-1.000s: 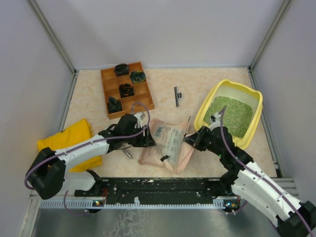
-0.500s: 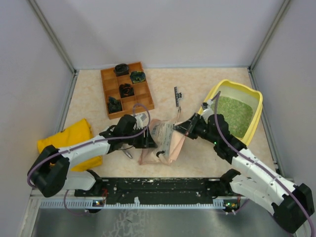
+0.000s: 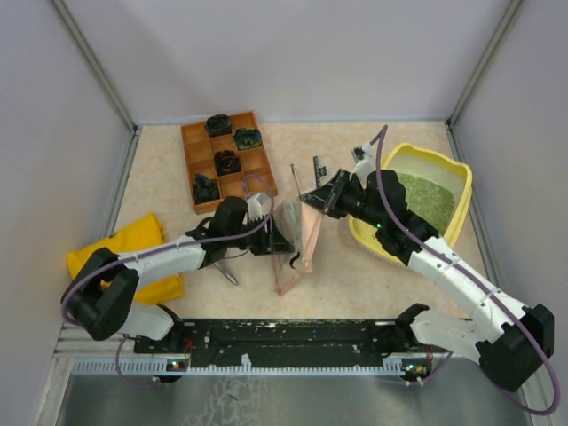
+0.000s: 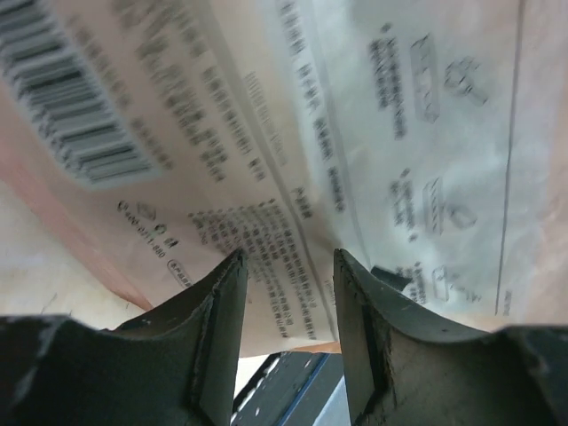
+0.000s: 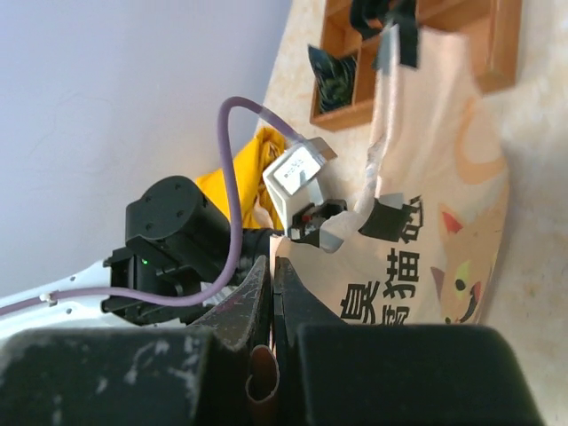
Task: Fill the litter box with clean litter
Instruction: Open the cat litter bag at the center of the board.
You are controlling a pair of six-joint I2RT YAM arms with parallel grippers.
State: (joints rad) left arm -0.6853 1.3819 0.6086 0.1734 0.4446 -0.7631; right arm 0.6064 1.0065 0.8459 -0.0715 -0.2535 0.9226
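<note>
The yellow litter box [image 3: 452,165] stands at the right, with green clean litter [image 3: 424,197] spread inside it. My right gripper [image 3: 316,196] is shut on the edge of the pink printed pouch [image 3: 300,238] and holds it up just left of the box. In the right wrist view my right gripper [image 5: 272,263] pinches that pouch [image 5: 444,231]. My left gripper [image 3: 279,240] is at the pouch's left side. In the left wrist view my left gripper [image 4: 286,259] is open, with the printed pouch [image 4: 293,133] just past its tips.
A brown wooden compartment tray [image 3: 227,161] with dark items stands at the back left. A yellow cloth bag [image 3: 131,253] lies at the left. A grey tool [image 3: 229,274] lies under my left arm. A small black piece [image 3: 318,169] lies behind the pouch.
My right gripper has lifted the pouch's edge up and back. The pouch went from lying flat to hanging upright. My left gripper followed it slightly to the right.
</note>
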